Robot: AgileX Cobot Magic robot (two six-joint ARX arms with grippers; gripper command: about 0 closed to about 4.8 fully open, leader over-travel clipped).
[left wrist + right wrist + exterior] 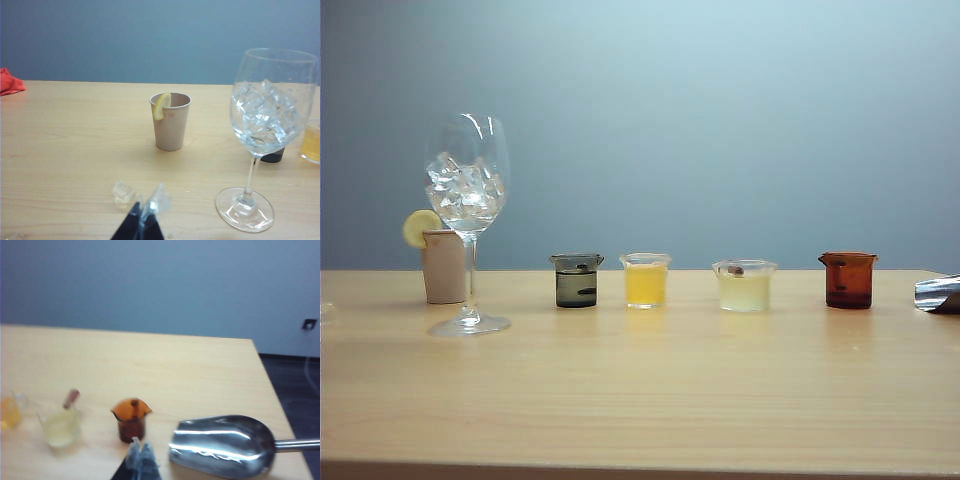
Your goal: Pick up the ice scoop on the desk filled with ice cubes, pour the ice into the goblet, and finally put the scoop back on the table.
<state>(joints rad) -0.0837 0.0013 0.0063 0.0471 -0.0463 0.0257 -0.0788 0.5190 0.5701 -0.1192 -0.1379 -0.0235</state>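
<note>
Blue-grey wall, beige desk (640, 390). Goblet (468, 190) at 9 o'clock already holds ice cubes (465, 190); empty scoop (222, 445) lies at 3 o'clock. Right gripper (140, 457) pinched together nearby; left gripper (145, 212) looks together too, probably. Basically done.

The tabletop (650, 390) is pale beige wood grain with a darker front edge, the wall grey-blue. The goblet (468, 215) is clear, its ice cubes (465, 188) whitish. A beige cup (170, 121) carries a yellow lemon slice (161, 105). Four small cups hold smoky dark (576, 280), orange (645, 280), pale yellow (744, 286) and amber-brown (848, 279). The scoop (222, 445) gleams silver. A red cloth (10, 81) lies at the edge. Both grippers, left (139, 227) and right (138, 465), are black.
</note>
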